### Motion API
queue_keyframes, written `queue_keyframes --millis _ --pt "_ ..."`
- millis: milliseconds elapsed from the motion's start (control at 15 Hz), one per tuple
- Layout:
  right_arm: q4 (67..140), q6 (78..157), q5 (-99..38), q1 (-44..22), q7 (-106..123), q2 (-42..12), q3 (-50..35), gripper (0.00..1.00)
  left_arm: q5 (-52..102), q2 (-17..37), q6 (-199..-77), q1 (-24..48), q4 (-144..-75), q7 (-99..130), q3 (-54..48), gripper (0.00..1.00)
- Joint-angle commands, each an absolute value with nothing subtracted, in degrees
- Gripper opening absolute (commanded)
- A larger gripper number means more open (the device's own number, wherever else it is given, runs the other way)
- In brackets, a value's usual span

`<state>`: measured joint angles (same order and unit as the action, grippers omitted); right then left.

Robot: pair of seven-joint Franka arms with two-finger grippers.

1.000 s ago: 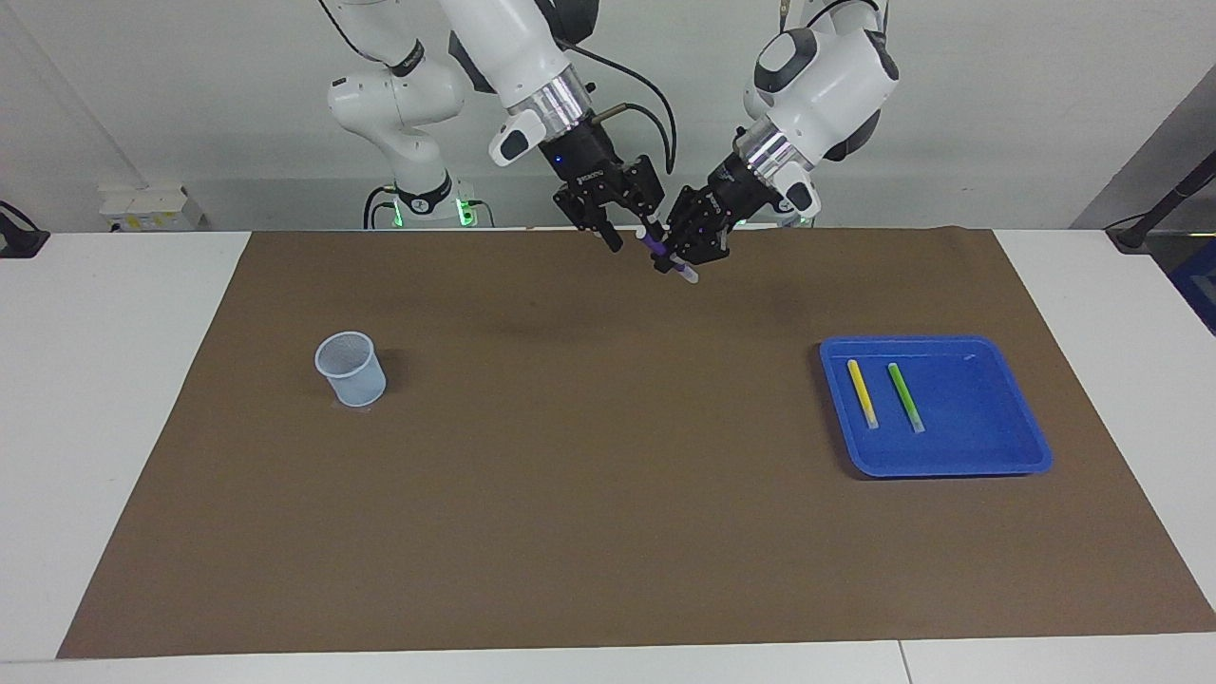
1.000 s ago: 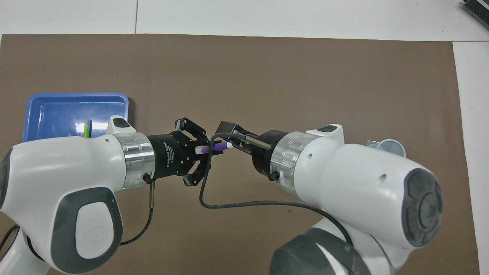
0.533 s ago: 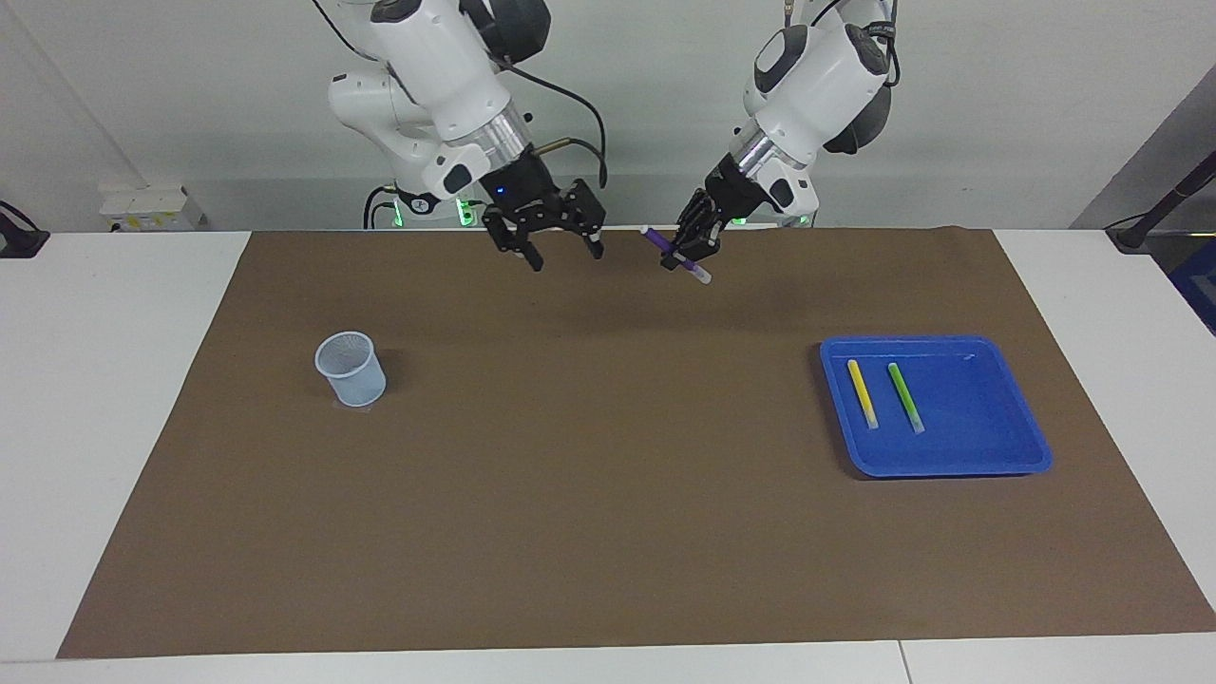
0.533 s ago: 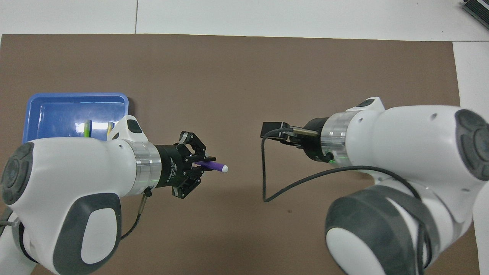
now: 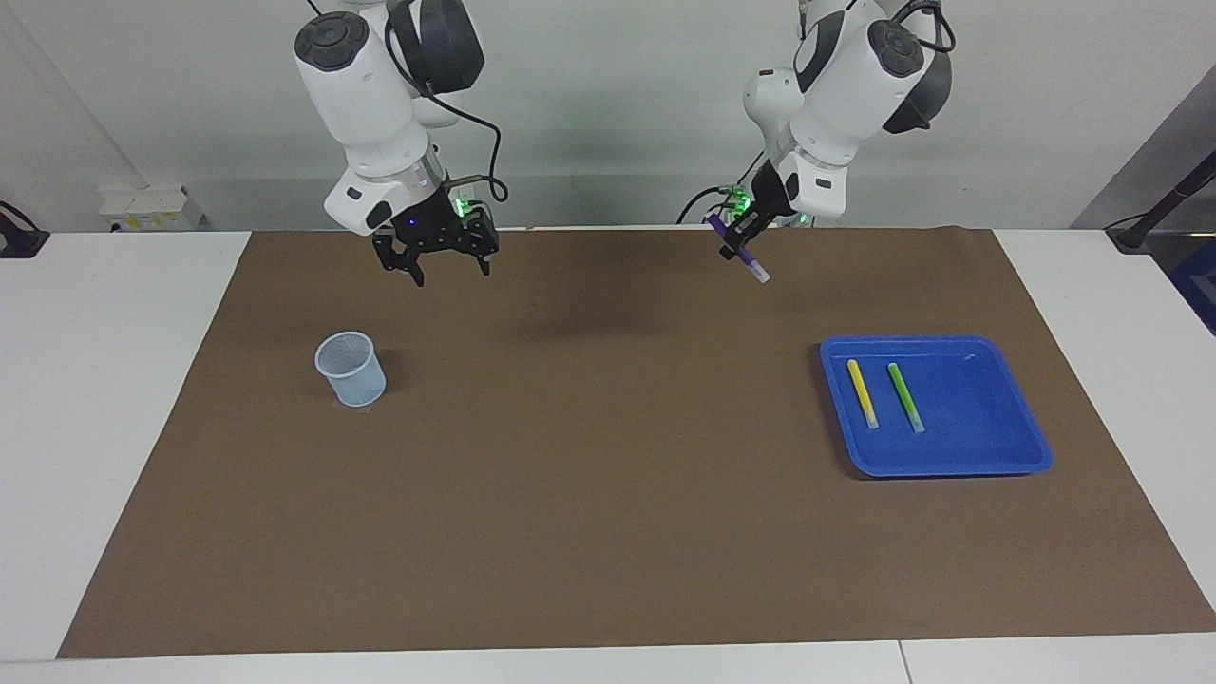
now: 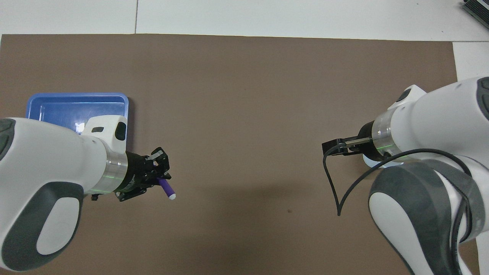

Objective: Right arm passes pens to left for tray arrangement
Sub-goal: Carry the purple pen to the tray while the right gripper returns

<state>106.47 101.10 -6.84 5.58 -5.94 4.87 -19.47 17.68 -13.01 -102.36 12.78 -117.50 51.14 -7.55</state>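
Observation:
My left gripper (image 5: 740, 249) is shut on the purple pen (image 5: 747, 261) and holds it tilted in the air over the mat's edge nearest the robots, short of the blue tray (image 5: 1031, 446). It also shows in the overhead view (image 6: 159, 178) with the pen (image 6: 167, 189) jutting out. The yellow pen (image 5: 863, 392) and green pen (image 5: 905, 396) lie side by side in the tray. My right gripper (image 5: 451, 269) is open and empty, up in the air over the mat toward the right arm's end. The overhead view shows it too.
A small translucent pale-blue cup (image 5: 351, 369) stands on the brown mat (image 5: 589, 475) toward the right arm's end. In the overhead view my left arm covers part of the tray (image 6: 76, 95) and both pens in it.
The right gripper let go of the purple pen and swung away toward the cup's end. The left gripper, keeping the pen, swung toward the tray's end. Both arms came down.

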Motion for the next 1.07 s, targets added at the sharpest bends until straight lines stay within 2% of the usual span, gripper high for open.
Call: queue_keyframes --millis 0,133,333,533,733,1000 --pt "103.02 98.18 -3.35 6.42 -1.94 2.39 -18.81 1.00 11.89 -13.62 -96.61 8.37 -116.63 37.15 -7.73 0.00" --pt "99.95 97.74 -2.46 6.50 -1.85 -0.95 -18.28 1.00 9.41 -13.62 -94.23 4.33 -116.02 27.21 -7.73 0.00" --pt "90.81 94.40 -0.89 6.15 -1.85 -8.07 -18.02 1.00 5.72 -13.62 -93.34 -1.39 -115.75 14.89 -7.73 0.00" --pt "91.93 93.87 -1.41 5.80 -2.37 -6.52 -17.32 1.00 3.70 -13.62 -94.04 -6.67 -115.84 5.92 -7.65 0.00" --pt "94.03 93.87 -0.53 2.65 -2.90 -4.23 -15.83 1.00 1.59 -13.36 -95.79 -10.10 -116.36 -0.16 -7.65 0.00" --pt "103.61 94.75 -0.70 1.93 -2.90 3.07 -15.47 1.00 -1.57 -10.21 -100.62 -13.70 -116.54 -5.53 -7.73 0.00"
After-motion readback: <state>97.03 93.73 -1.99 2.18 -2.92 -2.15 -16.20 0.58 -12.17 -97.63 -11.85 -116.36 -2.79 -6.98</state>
